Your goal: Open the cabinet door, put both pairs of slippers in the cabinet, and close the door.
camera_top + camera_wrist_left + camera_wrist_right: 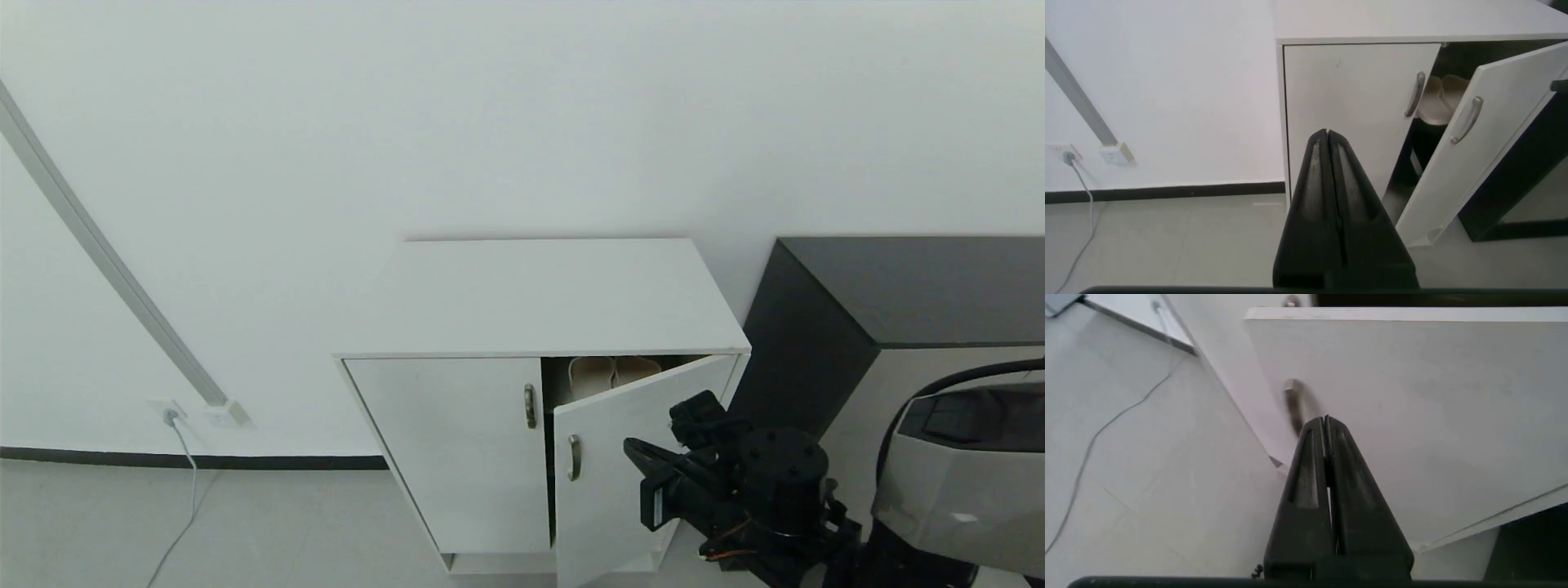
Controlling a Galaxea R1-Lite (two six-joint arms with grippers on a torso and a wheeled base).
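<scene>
Cabinet point(543, 298): white, backs onto white wall point(490, 122), on pale tile floor point(245, 531).
R door point(620, 457): ajar. L door point(445, 449): flush shut.
Slippers point(592, 374): beige, inside cabinet, upper shelf, seen thru gap.
R gripper point(1327, 425): fingers pressed together, empty, at R door's front nr handle point(1293, 404).
L gripper point(1327, 135): fingers together, empty, out front of cabinet.
Room: socket point(171, 412) w/ cable left of cabinet, dark unit point(816, 343) right of it.

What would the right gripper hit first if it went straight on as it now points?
Probably the outer face of the partly open right door, just beside its handle; the right gripper points at it, depth unclear.
</scene>
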